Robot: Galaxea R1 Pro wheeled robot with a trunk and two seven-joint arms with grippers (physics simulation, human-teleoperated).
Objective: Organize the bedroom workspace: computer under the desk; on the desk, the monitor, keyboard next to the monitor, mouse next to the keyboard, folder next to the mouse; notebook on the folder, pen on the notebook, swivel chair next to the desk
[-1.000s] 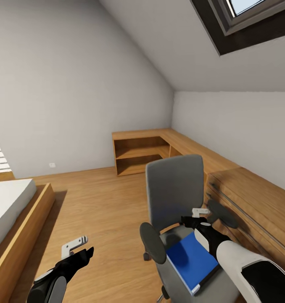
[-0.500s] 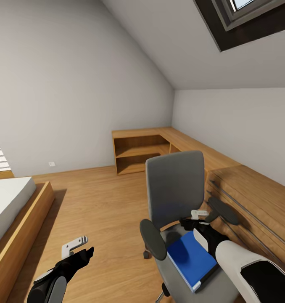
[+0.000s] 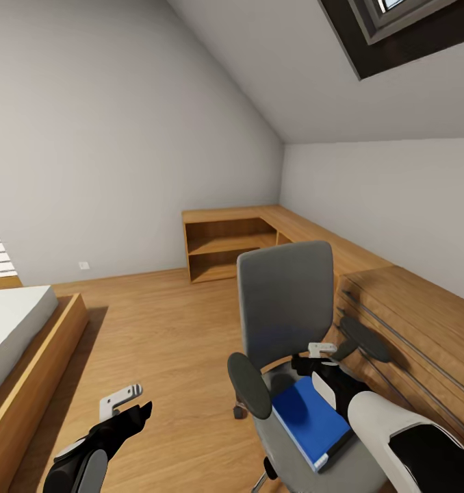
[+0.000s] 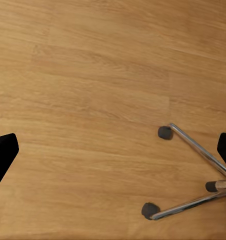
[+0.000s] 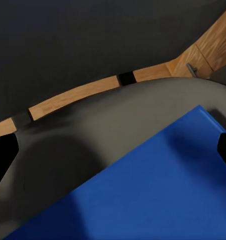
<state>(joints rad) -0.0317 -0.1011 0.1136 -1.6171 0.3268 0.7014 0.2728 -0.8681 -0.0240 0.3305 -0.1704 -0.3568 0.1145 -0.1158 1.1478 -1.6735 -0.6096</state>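
Left gripper: black body, black fingers, pale grey bracket beside them. Right gripper: same build. Right forearm: glossy white shell, black joint sections.

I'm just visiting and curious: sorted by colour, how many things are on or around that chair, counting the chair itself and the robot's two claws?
Blue: 1, the folder
Grey: 1, the swivel chair
Black: 2, the left gripper and the right gripper
Total: 4
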